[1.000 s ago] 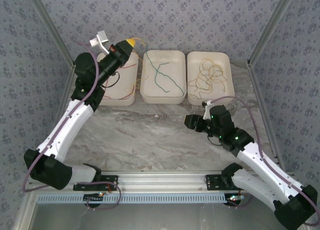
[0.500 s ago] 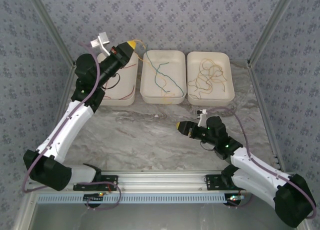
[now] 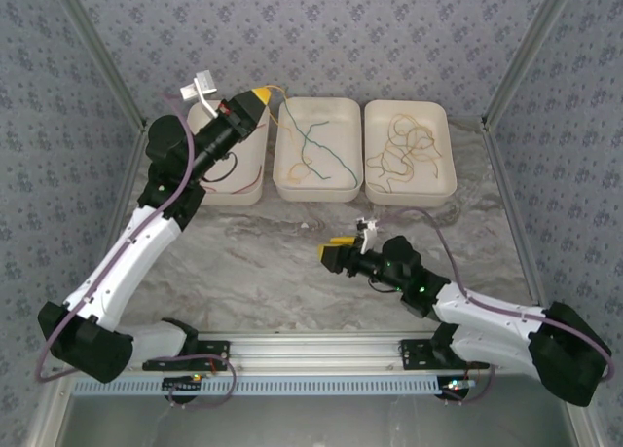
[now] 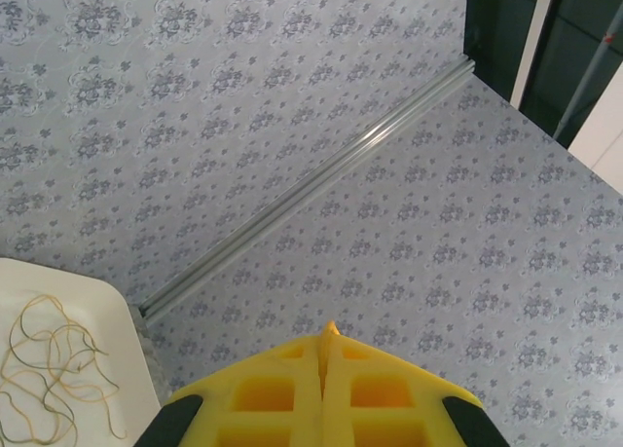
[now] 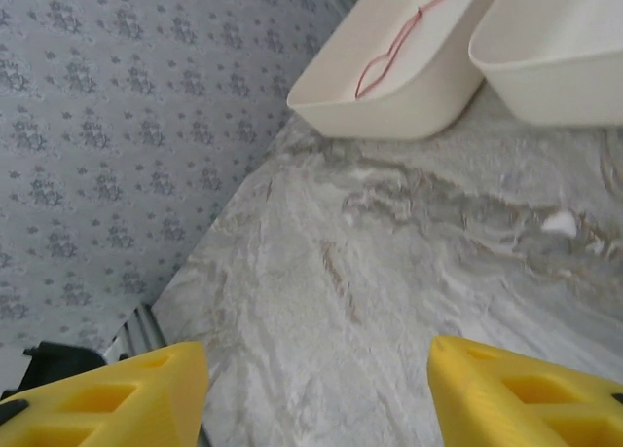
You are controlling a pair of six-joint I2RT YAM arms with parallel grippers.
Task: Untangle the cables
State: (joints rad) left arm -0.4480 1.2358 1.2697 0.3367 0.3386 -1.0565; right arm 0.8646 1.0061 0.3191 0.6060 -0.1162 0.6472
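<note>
My left gripper [image 3: 261, 96] hangs above the back of the left white tray [image 3: 243, 194], shut on a thin yellow cable [image 3: 295, 138] that trails down into the middle tray [image 3: 316, 192]. In the left wrist view its jaws [image 4: 328, 332] are pressed together with a yellow sliver at the tip. A green cable [image 3: 336, 155] lies in the middle tray. A red cable [image 3: 226, 182] lies in the left tray, and also shows as the red cable [image 5: 389, 48] in the right wrist view. My right gripper [image 3: 336, 253] is low over the marble table, open and holding nothing [image 5: 316, 389].
The right tray [image 3: 409, 196] holds a tangle of several yellow wires [image 3: 407, 145], seen also as yellow wires [image 4: 49, 369] in the left wrist view. Patterned walls close in the back and both sides. Bare marble table [image 3: 263, 262] lies in front of the trays.
My right arm has swung left and toward the near edge, away from the right tray. The left gripper has shifted slightly, and the yellow cable still trails into the middle tray.
</note>
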